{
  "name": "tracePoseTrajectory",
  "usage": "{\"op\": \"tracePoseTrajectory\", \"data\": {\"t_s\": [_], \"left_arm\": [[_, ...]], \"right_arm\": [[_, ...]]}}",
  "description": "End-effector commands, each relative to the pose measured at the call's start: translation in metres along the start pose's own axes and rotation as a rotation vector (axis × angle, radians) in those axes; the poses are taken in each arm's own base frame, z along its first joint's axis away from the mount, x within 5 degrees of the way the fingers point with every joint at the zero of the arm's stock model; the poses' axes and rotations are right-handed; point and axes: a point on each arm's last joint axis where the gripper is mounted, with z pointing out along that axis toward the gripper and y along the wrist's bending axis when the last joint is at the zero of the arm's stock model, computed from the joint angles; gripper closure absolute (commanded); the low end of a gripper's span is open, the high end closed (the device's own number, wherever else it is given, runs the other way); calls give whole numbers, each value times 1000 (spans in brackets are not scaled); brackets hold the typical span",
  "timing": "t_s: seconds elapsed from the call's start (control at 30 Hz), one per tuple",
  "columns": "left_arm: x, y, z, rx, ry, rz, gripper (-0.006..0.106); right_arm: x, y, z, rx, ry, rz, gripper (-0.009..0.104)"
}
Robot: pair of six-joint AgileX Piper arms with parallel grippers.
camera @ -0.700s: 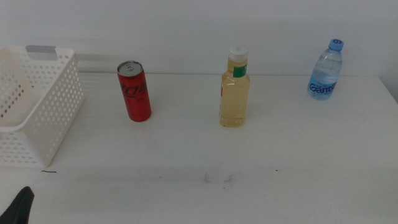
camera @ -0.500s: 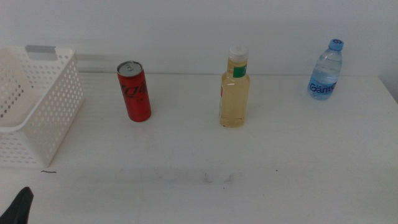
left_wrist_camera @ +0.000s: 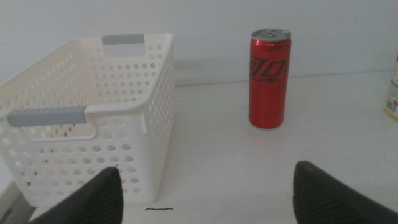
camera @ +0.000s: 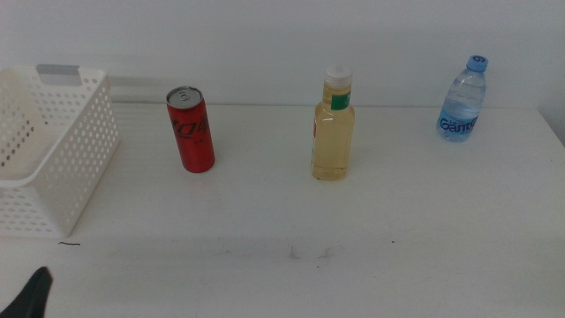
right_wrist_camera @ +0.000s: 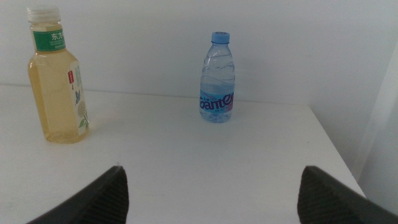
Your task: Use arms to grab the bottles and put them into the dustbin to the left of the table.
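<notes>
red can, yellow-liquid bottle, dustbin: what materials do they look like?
Red can: likely aluminium, glossy printed wall, silvery pull-tab top.
Yellow-liquid bottle: clear, probably plastic; the liquid shows through, with a white ribbed cap and paper-like label.
Dustbin: white moulded plastic, matte, with perforated walls and grey handle strips.
Both grippers wait well above the table, jaws open.

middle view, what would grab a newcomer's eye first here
The red can stands out most, upright on the white table just right of the white perforated dustbin at the left edge. Next come the bottle of yellow liquid standing near the middle and the small blue-labelled water bottle at the far right corner. The left gripper and right gripper wait well above the table at the near edge, jaws open, holding nothing.
</notes>
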Motion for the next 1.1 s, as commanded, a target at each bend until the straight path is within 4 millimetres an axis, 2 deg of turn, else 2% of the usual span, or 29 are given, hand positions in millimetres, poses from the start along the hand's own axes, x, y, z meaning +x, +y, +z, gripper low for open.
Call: {"op": "tracePoseTrajectory", "data": {"t_s": [0.0, 0.13, 0.23, 0.47, 0.73, 0.87, 1.0, 1.07], "left_arm": [[-3, -2, 8, 27, 10, -9, 7], [-7, -12, 38, 121, 45, 15, 7], [-2, -20, 63, 158, 69, 18, 7], [13, -26, 103, 146, -6, 19, 7], [32, -33, 152, 133, 55, 15, 7], [28, -40, 178, 160, 22, 7, 7], [15, -44, 200, 162, -39, 2, 7], [12, -46, 211, 162, -9, 4, 7]], "right_arm": [[0, 0, 0, 7, -13, -6, 5], [0, 0, 0, 7, -13, -6, 5], [0, 0, 0, 7, -13, -6, 5], [0, 0, 0, 7, -13, -6, 5], [0, 0, 0, 7, -13, -6, 5], [0, 0, 0, 7, -13, -6, 5], [0, 0, 0, 7, -13, -6, 5], [0, 0, 0, 7, -13, -6, 5]]}}
